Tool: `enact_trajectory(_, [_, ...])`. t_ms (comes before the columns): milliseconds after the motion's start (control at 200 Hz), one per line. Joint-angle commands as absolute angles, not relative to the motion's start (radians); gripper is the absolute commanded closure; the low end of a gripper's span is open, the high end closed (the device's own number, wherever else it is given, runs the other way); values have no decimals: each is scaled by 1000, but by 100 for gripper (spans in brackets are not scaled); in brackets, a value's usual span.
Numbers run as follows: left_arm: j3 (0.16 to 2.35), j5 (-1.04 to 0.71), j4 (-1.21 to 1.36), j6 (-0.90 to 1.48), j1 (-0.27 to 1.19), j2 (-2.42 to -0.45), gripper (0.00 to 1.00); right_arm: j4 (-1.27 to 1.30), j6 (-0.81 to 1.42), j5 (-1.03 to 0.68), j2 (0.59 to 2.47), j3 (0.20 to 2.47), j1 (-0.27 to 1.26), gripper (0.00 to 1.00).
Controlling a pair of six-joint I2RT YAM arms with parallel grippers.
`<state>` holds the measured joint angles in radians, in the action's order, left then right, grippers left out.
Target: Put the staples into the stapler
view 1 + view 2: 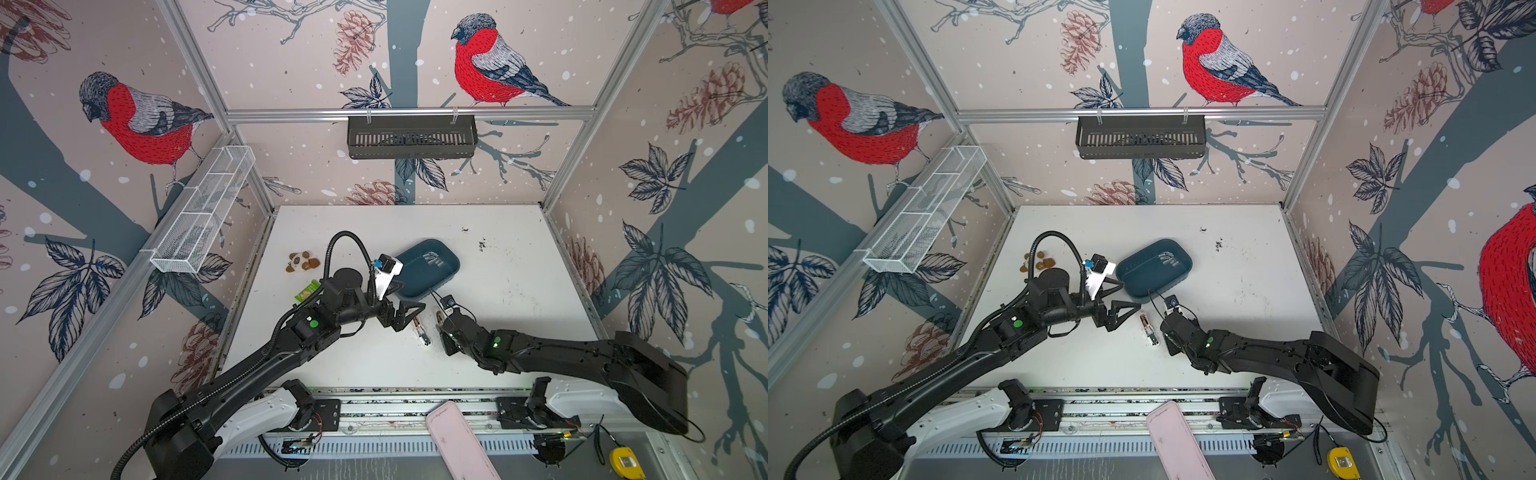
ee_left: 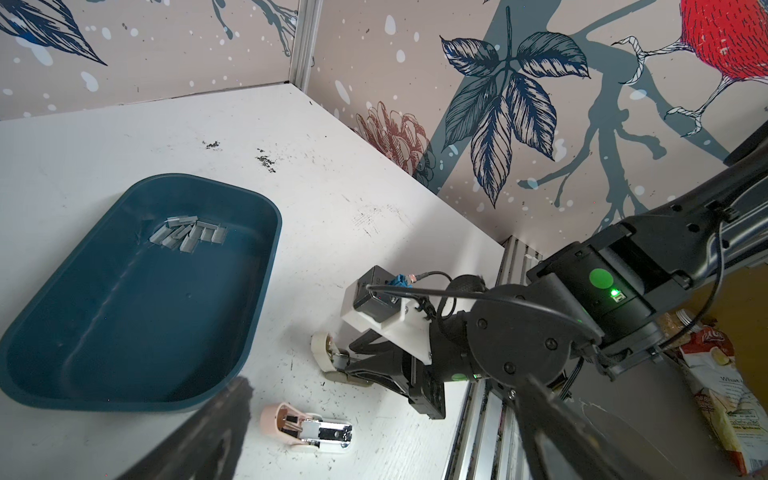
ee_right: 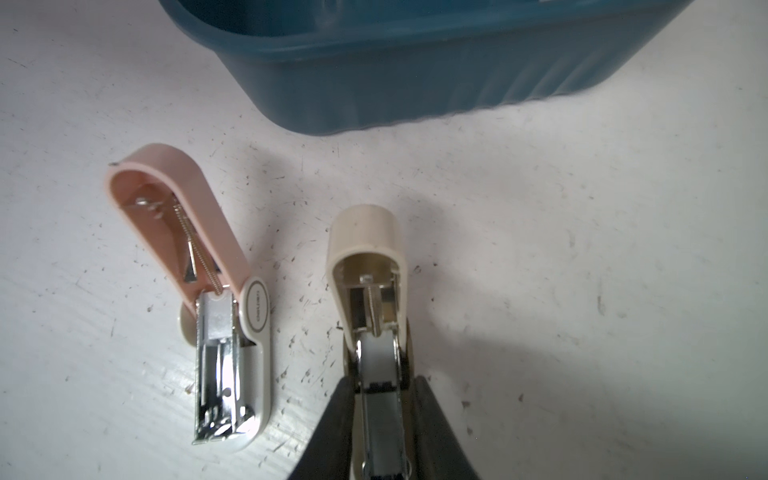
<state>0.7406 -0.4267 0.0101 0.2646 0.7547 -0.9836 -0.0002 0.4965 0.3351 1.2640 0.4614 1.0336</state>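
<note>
— Gripping anything, is it, that right gripper?

— It is. It's pinching the cream stapler low down by its metal end, with the two black fingers pressing in on both sides. The cream lid is standing open, pointing away from the fingertips toward the blue tray.

— And the other stapler?

— The pink stapler is lying flat on the white table, just beside that gripper on the side facing the left arm. It's sitting apart from the cream one. Its lid is folded right back and the shiny channel is facing up. Nothing is touching it.

— What's the left gripper doing?

— The left gripper is hanging above the table with its jaws spread wide, holding nothing. It's pointing across toward the right gripper, and the pink stapler is sitting between the two of them.

— So where are the staples?

— The staples are lying in a small loose heap inside the tray, toward its far end. The tray itself is sitting just beyond both sets of fingertips, and its near wall is close in front of the cream stapler's open lid. Whether a strip is sitting in either stapler's channel, I can't tell from here.
</note>
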Motion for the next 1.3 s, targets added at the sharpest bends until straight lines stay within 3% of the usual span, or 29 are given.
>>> enact_trajectory(0, [738, -428, 24, 266, 761, -995, 2, -1, 519, 331, 1222, 456, 1032, 72])
enact_trajectory(280, [727, -352, 14, 302, 811, -1121, 6, -73, 696, 226, 1025, 384, 996, 75])
enact_trajectory(415, [752, -330, 19, 325, 820, -1214, 3, -84, 724, 148, 962, 349, 988, 70])
enact_trajectory(590, [759, -266, 42, 346, 824, -1282, 5, -94, 730, 174, 895, 328, 954, 72])
enact_trajectory(810, [980, -70, -144, 283, 811, -1431, 12, -85, 651, 133, 794, 367, 824, 73])
enact_trajectory(1296, [1663, -74, -468, 11, 674, -2038, 50, -127, 522, -46, 782, 510, 537, 76])
